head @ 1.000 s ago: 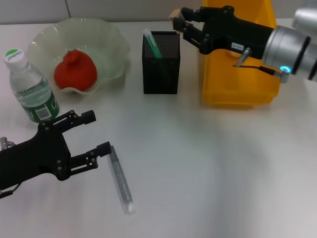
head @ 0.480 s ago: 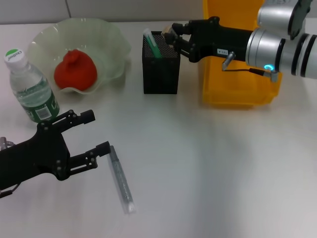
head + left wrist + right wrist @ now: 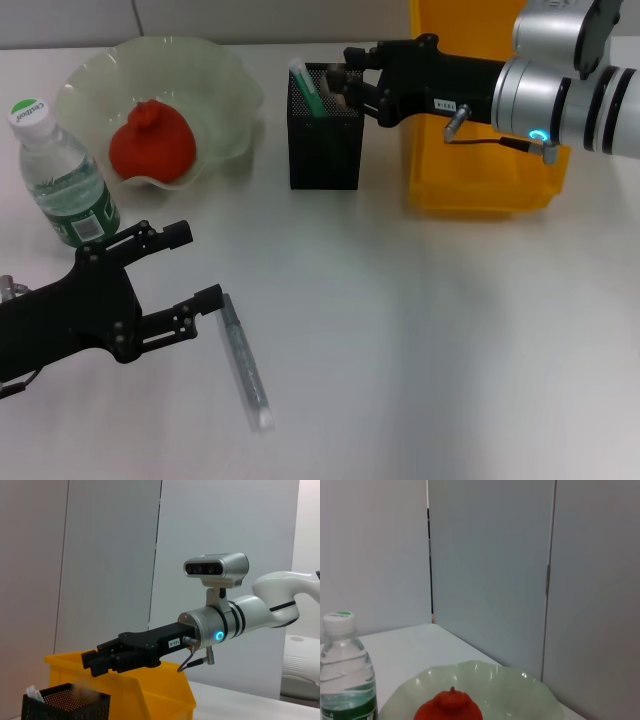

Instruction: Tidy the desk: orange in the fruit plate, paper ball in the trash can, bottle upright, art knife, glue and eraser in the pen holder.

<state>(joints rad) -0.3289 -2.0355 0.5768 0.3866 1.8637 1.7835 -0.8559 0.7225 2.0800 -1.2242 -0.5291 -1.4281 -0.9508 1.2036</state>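
My right gripper [image 3: 341, 84] hovers open just over the mouth of the black mesh pen holder [image 3: 325, 140], also seen as the gripper [image 3: 94, 663] above the holder [image 3: 65, 706]. A tan smudge, the eraser [image 3: 338, 98], shows at the holder's mouth. A green and white stick [image 3: 305, 88] stands in the holder. The orange [image 3: 150, 142] lies in the pale green fruit plate [image 3: 215, 62]. The bottle [image 3: 62, 175] stands upright at the left. My left gripper [image 3: 195, 267] is open, held above the table at the front left, beside the grey art knife [image 3: 243, 362] lying flat. The paper ball is out of view.
The yellow trash can [image 3: 480, 185] stands right of the pen holder, under my right arm. The right wrist view shows the bottle [image 3: 345, 680], the orange [image 3: 450, 707] and the plate [image 3: 520, 685] before grey wall panels.
My right gripper came down and leftward from above the trash can to the pen holder's mouth. The tan eraser has left its fingertips. The left arm has not moved.
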